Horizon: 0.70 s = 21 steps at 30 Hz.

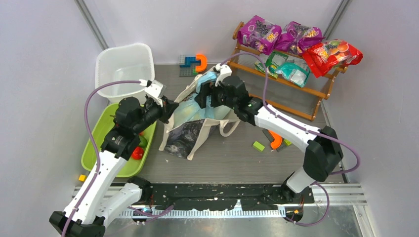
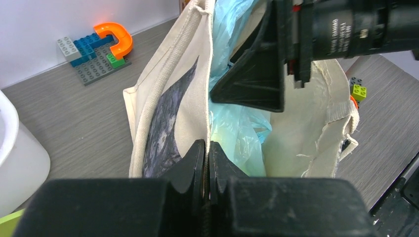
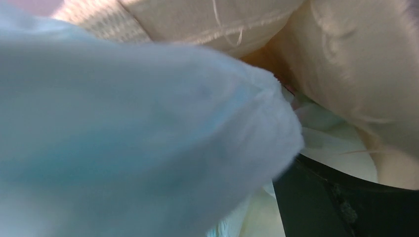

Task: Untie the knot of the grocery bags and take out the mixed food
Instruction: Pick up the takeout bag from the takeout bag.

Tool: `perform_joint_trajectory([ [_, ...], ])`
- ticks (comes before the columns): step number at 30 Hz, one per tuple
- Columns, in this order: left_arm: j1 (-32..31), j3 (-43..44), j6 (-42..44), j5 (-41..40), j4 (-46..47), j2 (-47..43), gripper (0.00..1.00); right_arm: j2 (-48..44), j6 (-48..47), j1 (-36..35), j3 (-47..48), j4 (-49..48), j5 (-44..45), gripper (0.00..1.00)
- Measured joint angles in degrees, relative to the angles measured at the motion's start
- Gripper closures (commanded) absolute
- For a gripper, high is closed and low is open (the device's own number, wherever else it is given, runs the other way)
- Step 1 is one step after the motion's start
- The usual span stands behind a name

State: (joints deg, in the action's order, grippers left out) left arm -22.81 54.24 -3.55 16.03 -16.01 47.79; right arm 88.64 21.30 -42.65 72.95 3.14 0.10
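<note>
The cream tote (image 1: 184, 136) is being held at the middle of the table (image 1: 237, 158), the blue bag (image 1: 189, 110) tucked inside it. The left arm (image 1: 106, 168) is being stretched in from 7 o'clock, the left claw (image 2: 207, 148) pinched together on the tote's rim. The right arm (image 1: 286, 126) is being bent in from 4 o'clock, the right claw (image 1: 207, 94) spread apart in the blue plastic.

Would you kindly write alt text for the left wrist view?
The left pincer pinches the rim of the cream tote, with a light-blue plastic bag inside; the open right pincer reaches in from the upper right. Toy bricks lie on the grey table.
</note>
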Motion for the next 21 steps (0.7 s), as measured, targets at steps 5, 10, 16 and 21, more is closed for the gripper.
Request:
perform_joint_trajectory([
  [5,-0.1,0.0,0.6,0.0,0.0,0.3,1.00,4.9,-1.0,-0.3,1.9,-1.8,-2.4,0.05],
  [10,-0.1,0.0,1.1,-0.4,-0.1,0.4,1.00,9.1,-3.2,-1.4,4.1,-3.3,-5.1,0.03],
  [16,-0.2,0.0,1.2,-1.2,-0.2,0.5,1.00,10.1,-4.9,-1.4,4.1,-4.8,-6.2,0.79],
  [21,-0.4,0.0,1.2,-1.7,-0.2,0.5,1.00,9.9,-5.8,-1.4,3.7,-4.9,-5.8,0.95],
])
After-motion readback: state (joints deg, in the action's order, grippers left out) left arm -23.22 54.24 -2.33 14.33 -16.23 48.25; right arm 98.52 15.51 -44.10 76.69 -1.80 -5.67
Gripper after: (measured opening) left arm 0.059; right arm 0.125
